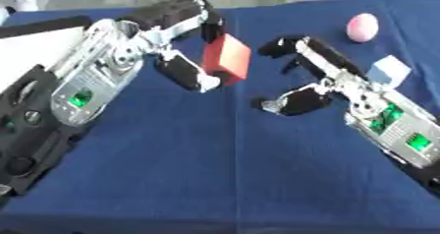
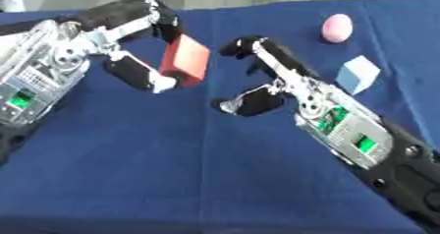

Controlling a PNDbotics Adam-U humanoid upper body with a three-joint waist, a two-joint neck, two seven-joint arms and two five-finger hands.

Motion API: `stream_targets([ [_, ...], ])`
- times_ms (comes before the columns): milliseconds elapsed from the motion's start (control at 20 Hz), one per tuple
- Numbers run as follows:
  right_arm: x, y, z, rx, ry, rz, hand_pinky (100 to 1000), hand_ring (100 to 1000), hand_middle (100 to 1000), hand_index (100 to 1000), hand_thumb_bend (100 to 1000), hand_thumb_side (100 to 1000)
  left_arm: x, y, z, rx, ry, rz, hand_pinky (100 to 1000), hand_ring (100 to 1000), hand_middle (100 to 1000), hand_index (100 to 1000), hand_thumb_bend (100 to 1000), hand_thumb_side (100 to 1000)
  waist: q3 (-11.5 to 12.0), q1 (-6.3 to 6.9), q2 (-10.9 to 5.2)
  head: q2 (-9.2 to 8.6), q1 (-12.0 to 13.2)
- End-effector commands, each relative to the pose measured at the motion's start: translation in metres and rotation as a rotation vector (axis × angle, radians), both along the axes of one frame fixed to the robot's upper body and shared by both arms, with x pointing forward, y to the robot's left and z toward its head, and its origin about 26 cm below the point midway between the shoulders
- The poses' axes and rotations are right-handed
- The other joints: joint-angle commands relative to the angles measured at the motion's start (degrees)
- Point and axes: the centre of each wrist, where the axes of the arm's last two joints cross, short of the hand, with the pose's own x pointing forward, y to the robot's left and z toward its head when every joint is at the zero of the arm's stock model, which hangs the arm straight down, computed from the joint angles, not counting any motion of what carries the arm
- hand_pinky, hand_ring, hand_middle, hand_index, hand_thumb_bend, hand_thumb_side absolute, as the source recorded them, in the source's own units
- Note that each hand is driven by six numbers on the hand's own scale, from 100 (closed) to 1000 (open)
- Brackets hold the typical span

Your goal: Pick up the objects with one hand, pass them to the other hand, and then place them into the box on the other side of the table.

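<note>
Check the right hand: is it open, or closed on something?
Open. The right hand holds nothing: its fingers reach toward the red block, apart from it, and the thumb is spread. The left hand holds the block.

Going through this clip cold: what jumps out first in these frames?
The red block, pinched in the left hand above the blue table near its middle, draws the eye first. Just right of it, the right hand hangs open and empty, fingers toward the block. Behind it lie a pink ball and a pale blue cube.
</note>
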Motion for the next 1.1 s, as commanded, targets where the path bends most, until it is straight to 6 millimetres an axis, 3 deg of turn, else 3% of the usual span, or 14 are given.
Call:
stream_targets([
  [50,-0.001,-0.005,0.011,-0.002,-0.028,-0.011,676,828,755,773,576,100,-0.003,0.019,0.02,-0.034,-0.037,0.041,699,646,519,436,126,100,0.1,-0.03,-1.35,-0.1,0.5],
  [450,-0.005,-0.005,0.016,0.011,-0.035,-0.001,676,823,753,767,575,100,0.001,0.058,0.029,-0.046,-0.05,0.168,698,646,520,437,152,100,0.3,-0.11,-1.25,-0.1,1.3],
  [500,-0.006,-0.005,0.017,0.01,-0.037,0.001,676,823,753,766,575,100,0.002,0.062,0.029,-0.047,-0.051,0.184,697,646,520,437,120,100,0.3,-0.14,-1.21,-0.1,1.6],
  [550,-0.007,-0.005,0.018,0.01,-0.04,0.003,676,822,753,766,575,100,0.004,0.069,0.03,-0.047,-0.052,0.21,697,646,520,437,159,100,0.3,-0.21,-1.13,-0.1,1.9],
  [700,-0.011,-0.004,0.02,0.009,-0.047,0.015,677,822,752,763,574,100,0.011,0.086,0.03,-0.042,-0.054,0.273,697,646,521,437,163,100,0.3,-0.6,-0.83,-0.1,2.8],
  [1000,-0.014,-0.003,0.022,0.007,-0.05,0.021,677,822,752,763,574,100,0.015,0.093,0.029,-0.043,-0.058,0.298,697,646,521,437,163,100,0.2,-0.81,-0.68,-0.1,3.1],
  [1100,-0.015,-0.003,0.024,0.015,-0.066,0.033,677,820,749,761,574,100,0.021,0.108,0.032,-0.049,-0.074,0.368,697,646,521,438,162,100,0.2,-1.78,0.18,-0.1,4.5],
])
